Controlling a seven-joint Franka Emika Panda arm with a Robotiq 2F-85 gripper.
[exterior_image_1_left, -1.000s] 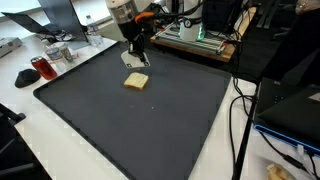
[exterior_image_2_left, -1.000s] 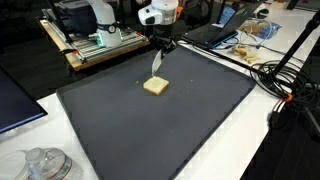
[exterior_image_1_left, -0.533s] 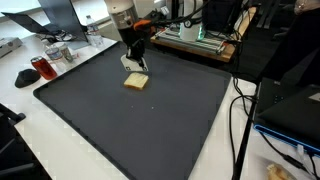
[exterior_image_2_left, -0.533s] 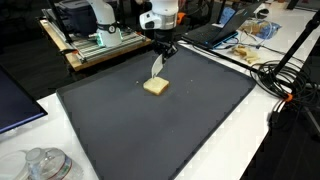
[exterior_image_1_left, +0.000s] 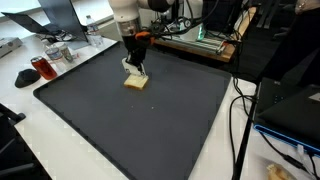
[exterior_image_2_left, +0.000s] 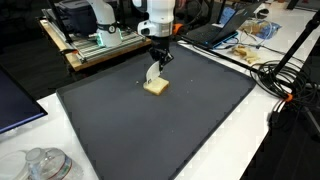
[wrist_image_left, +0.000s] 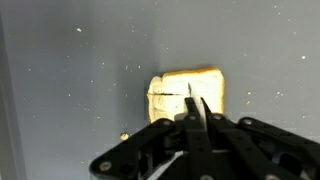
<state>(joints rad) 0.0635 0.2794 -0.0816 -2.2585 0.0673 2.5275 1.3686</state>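
The end effector, clenched on a thin white utensil, hangs over the bread on the dark mat.

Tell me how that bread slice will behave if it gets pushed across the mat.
The bread slice lies flat, so it will likely slide rather than roll or tip. It looks light and porous, so probably soft: the thin white tool in the gripper may dent or tear it. Crumbs on the mat suggest it sheds.

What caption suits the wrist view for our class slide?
Shut gripper holds a thin white utensil over a bread slice on a dark mat.
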